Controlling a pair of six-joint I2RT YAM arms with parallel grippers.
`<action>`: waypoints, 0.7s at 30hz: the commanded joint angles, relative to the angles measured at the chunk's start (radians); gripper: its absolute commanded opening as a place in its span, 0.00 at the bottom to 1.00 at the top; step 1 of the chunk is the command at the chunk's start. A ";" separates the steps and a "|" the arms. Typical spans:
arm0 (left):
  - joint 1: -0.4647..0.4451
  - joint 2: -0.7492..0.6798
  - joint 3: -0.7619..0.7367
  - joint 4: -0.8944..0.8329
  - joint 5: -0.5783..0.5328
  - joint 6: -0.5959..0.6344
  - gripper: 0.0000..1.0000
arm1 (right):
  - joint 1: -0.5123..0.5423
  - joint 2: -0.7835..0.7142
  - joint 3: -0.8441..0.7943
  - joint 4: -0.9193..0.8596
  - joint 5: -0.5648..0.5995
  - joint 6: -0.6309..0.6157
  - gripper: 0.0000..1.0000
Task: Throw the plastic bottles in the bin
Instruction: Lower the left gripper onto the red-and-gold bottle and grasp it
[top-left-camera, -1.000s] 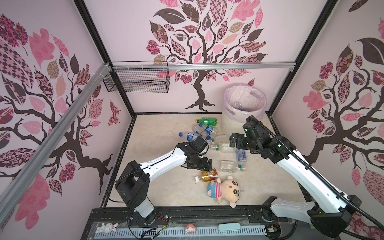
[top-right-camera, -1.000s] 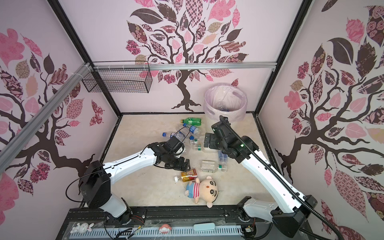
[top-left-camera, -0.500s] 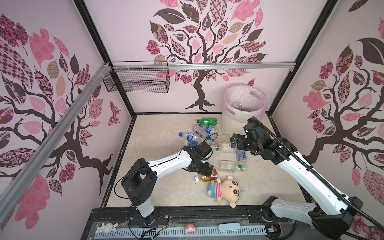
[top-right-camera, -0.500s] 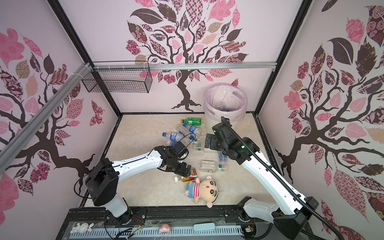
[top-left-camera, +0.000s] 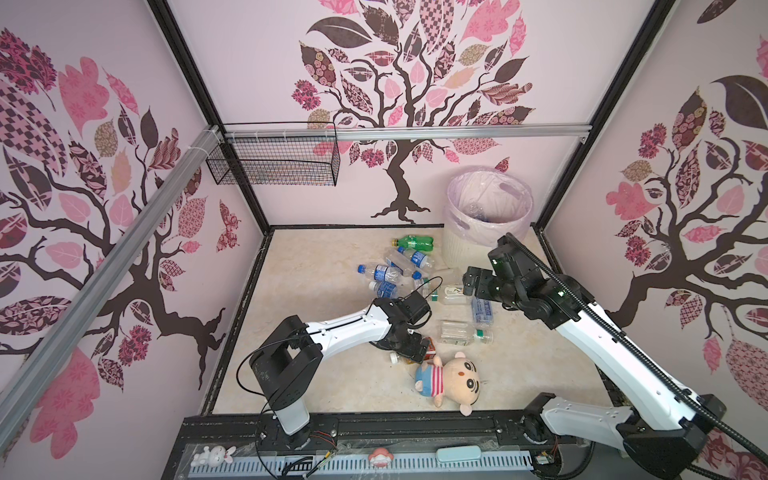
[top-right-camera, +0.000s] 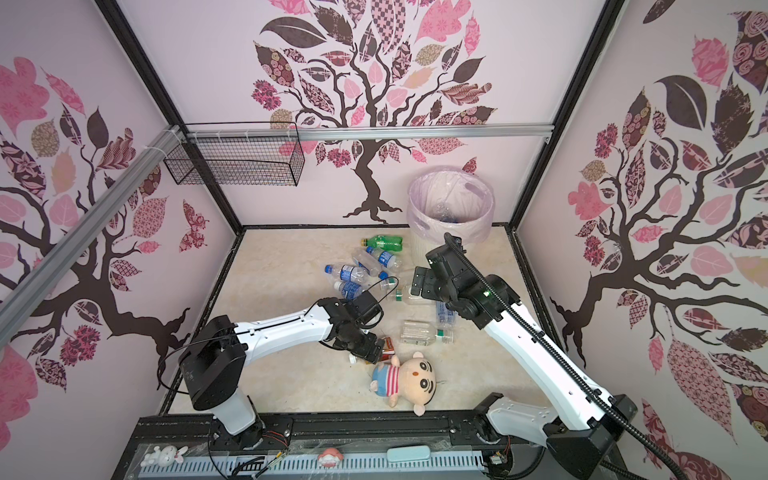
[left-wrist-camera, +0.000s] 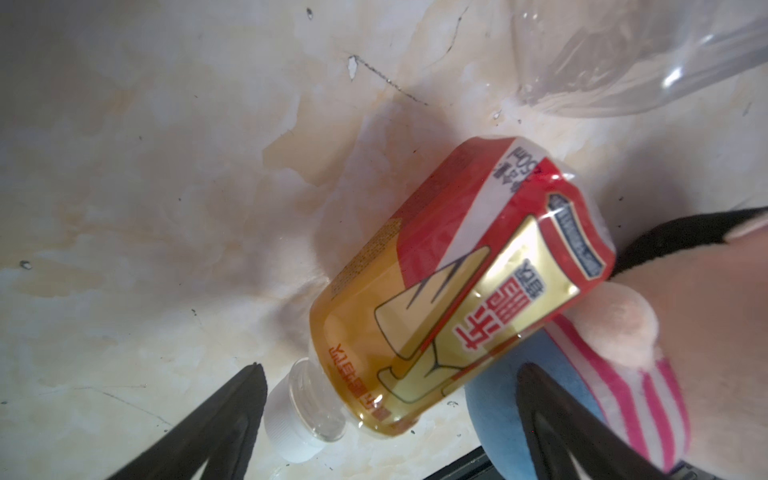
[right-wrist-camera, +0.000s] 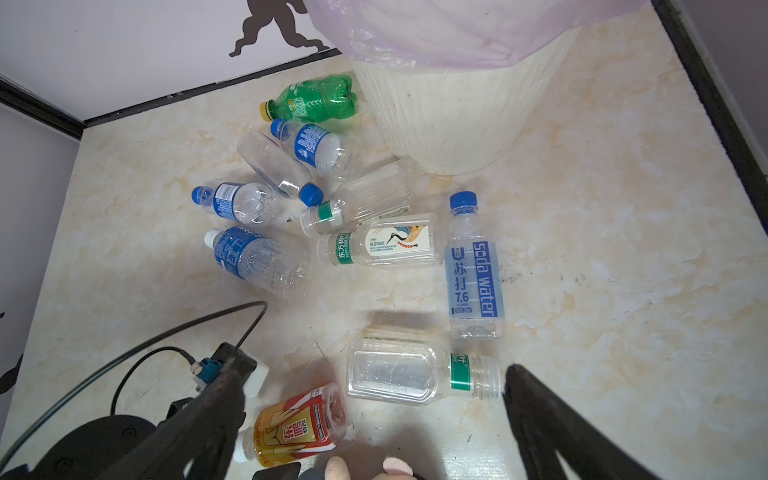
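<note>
On the near side of the bench (top-left-camera: 316, 374) lies a plush doll (top-left-camera: 451, 380), and the amber bottle (left-wrist-camera: 457, 291) lies against it, touching its striped shirt. The left tool (left-wrist-camera: 390, 365) hangs low over this bottle with its jaws wide apart. One finger is beside the white cap (left-wrist-camera: 291, 419) and the other is over the blue part of the doll.

I think this is the risk: if the jaws close here, they may catch the doll's cloth together with the bottle and drag both. The bottle is round and smooth, so a grip near the neck may also let it slip or swing.

Further away, a clear bottle with a green band (top-left-camera: 461, 332) and a soda water bottle (top-left-camera: 482, 309) lie flat. The right tool (right-wrist-camera: 374, 368) hovers above them, jaws also apart and holding nothing.

Beyond are several blue-label bottles (top-left-camera: 386, 273) and a green bottle (top-left-camera: 413, 242). The bin (top-left-camera: 455, 249) stands at the far wall with some bottles inside. It is tall and far from the left arm, so a drop released too soon may hit the rim, and the right arm stands in the path.
</note>
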 joint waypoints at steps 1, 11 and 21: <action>0.000 0.022 0.016 -0.033 -0.053 -0.013 0.97 | -0.010 -0.032 0.011 -0.013 0.011 0.000 1.00; 0.069 0.075 0.036 -0.045 -0.056 -0.063 0.97 | -0.019 -0.034 0.004 -0.008 0.002 -0.004 1.00; 0.145 0.075 0.046 -0.014 -0.043 -0.071 0.97 | -0.023 -0.029 -0.009 0.005 -0.018 0.000 1.00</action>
